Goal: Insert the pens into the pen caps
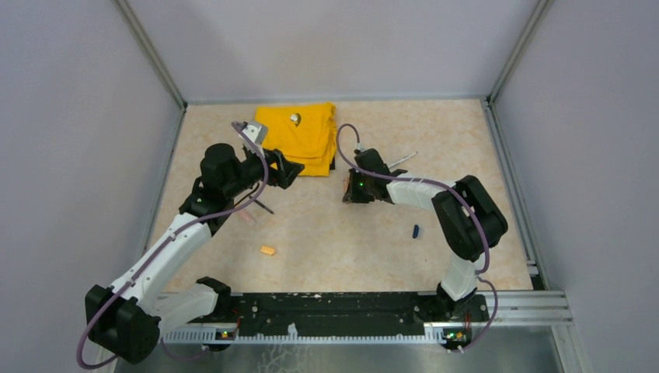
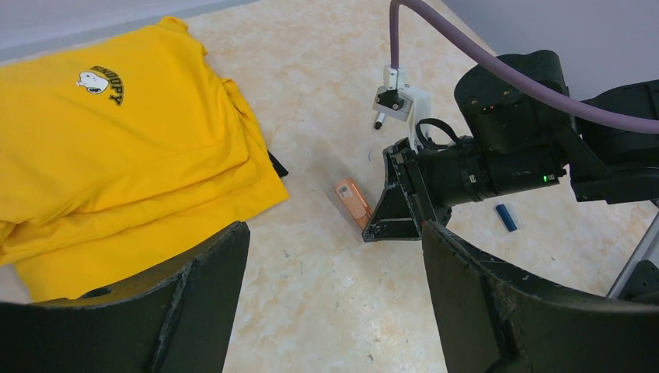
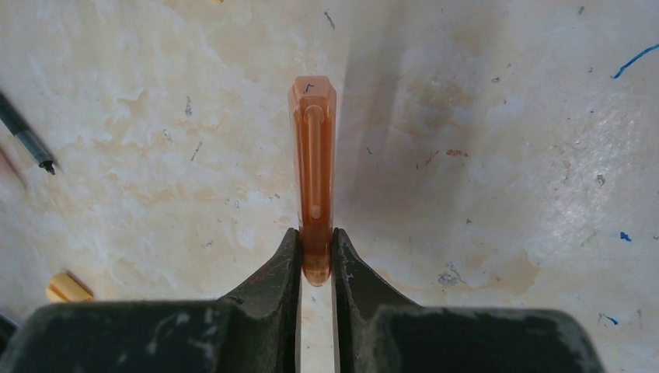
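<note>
Okay, right hand (image 3: 317, 263) clamped on orange marker (image 3: 313, 155), mid-frame. Left hand (image 2: 334, 233) apart, near yellow cloth (image 2: 116, 155). Blue cap (image 1: 416, 231) right of centre, orange cap (image 1: 267, 250) lower left on worktop (image 1: 466, 155).

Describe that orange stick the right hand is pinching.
The marker is a short, stubby stick of see-through orange plastic, with a raised clip strip along its top and a faceted far end. The right hand pinches its near end between both fingers. It points straight away from the hand, lying flat, on or just above the table.
</note>
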`<state>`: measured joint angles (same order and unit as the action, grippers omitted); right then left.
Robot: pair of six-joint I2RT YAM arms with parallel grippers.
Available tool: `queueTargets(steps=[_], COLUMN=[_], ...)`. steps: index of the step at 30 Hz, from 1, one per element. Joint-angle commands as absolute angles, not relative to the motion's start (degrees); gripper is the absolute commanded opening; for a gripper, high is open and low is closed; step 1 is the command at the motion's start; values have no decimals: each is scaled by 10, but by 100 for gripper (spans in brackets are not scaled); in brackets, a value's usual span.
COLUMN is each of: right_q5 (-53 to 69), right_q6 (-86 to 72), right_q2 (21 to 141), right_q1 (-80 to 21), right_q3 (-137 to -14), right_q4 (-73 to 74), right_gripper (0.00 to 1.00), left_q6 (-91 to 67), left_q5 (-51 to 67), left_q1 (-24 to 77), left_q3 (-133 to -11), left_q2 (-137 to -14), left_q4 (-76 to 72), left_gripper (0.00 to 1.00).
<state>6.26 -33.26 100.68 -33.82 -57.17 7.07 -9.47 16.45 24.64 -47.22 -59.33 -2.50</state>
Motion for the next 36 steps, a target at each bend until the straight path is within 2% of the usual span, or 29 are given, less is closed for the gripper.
queueTargets(steps=[1, 23, 36], right_q5=[68, 57, 34], right_q6=[-331, -311, -273], right_q2=[1010, 996, 902], right_q1=[-336, -332, -323], right_q3=[-587, -570, -544], right_q4=[57, 64, 79], right_gripper=[11, 24, 32], left_q6=[-107, -112, -115], left_q5=[195, 213, 221], left_q1=[234, 219, 215], left_q3=[-494, -493, -494], left_q2=[-598, -607, -617], left_q4=[-33, -36, -37], left_gripper=[86, 86, 86])
